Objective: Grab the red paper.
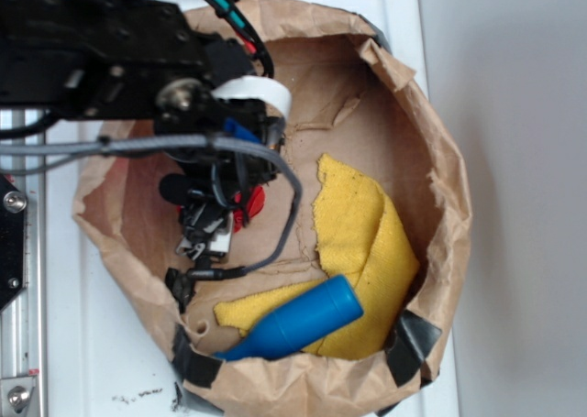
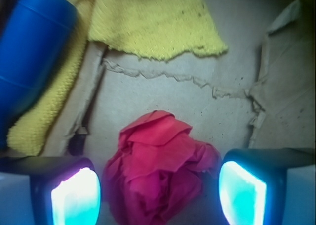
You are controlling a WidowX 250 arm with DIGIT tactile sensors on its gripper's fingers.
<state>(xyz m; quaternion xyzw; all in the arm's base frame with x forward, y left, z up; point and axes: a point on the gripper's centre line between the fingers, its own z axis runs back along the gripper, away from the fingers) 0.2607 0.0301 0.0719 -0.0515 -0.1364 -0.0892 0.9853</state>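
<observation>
The red paper (image 2: 160, 168) is a crumpled wad lying on the brown paper floor of the bag, between my two fingers. In the exterior view only a sliver of the red paper (image 1: 252, 204) shows beside my arm. My gripper (image 2: 159, 195) is open, one pad (image 2: 76, 198) to the left of the wad and one pad (image 2: 242, 195) to the right, with small gaps on both sides. In the exterior view the gripper (image 1: 213, 229) is low inside the bag at its left side.
The brown paper bag (image 1: 440, 160) has raised walls all round. A yellow cloth (image 1: 367, 234) lies at its right and front, also in the wrist view (image 2: 148, 17). A blue cylinder (image 1: 303, 321) rests on the cloth, and shows at the wrist view's upper left (image 2: 29, 47).
</observation>
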